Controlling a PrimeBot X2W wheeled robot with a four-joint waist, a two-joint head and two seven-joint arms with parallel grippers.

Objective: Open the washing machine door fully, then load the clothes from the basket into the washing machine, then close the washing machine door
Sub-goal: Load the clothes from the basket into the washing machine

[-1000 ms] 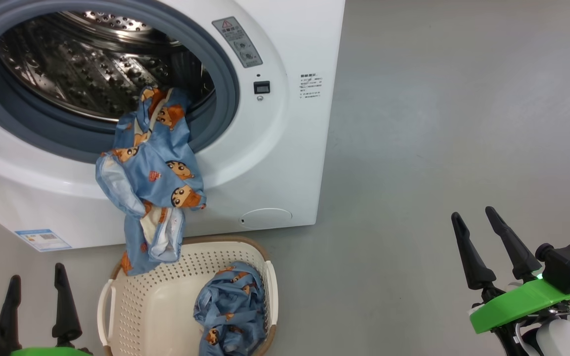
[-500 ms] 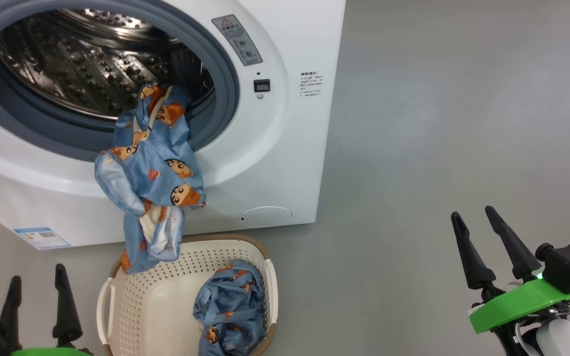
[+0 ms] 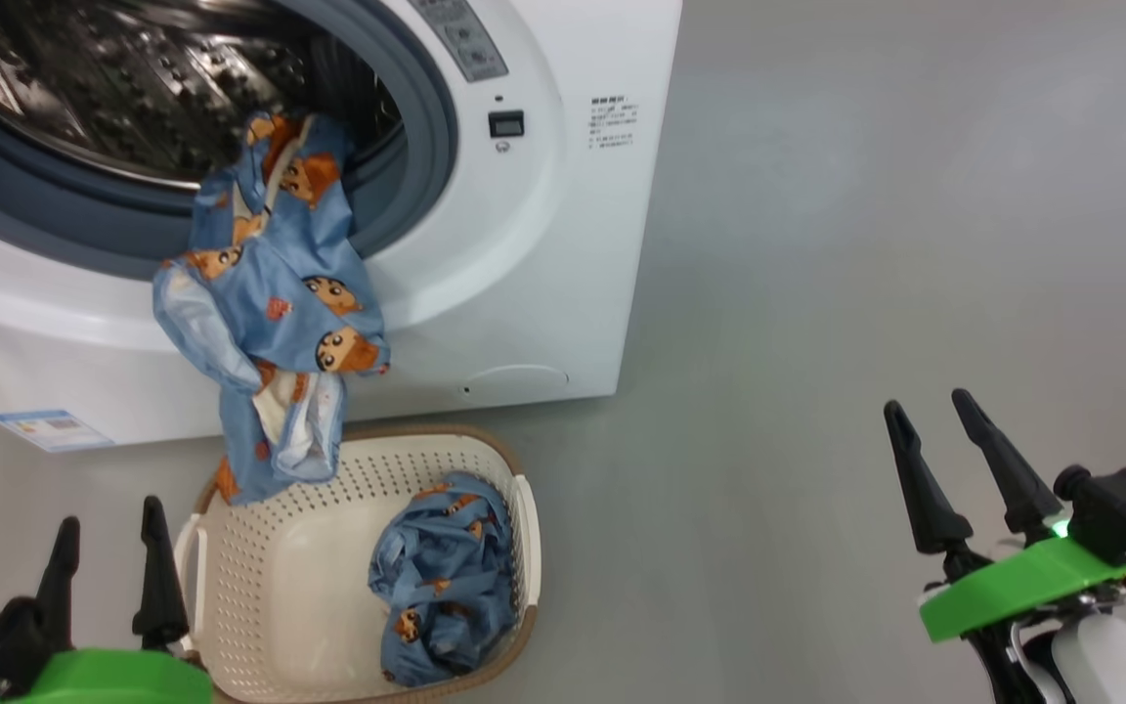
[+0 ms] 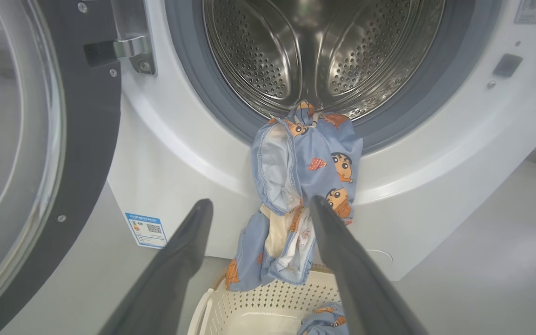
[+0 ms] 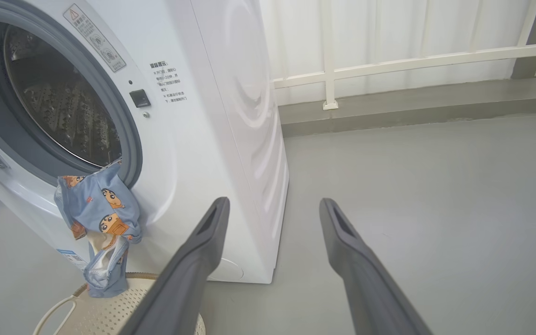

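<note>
Camera tilted toward basket (image 3: 528, 533), left gripper lowered. Left fingers (image 3: 158, 572), right fingers (image 3: 920, 494) spread, empty. Must push clothes (image 3: 270, 293) dangling ahead of left fingers into washing machine (image 3: 563, 244).

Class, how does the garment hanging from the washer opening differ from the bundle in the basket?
The hanging garment drapes from the washing machine opening; the crumpled bundle lies inside the basket. The hanging garment is stretched long, pale lining showing; the crumpled bundle is compact. Both are light blue with orange-brown figures.
</note>
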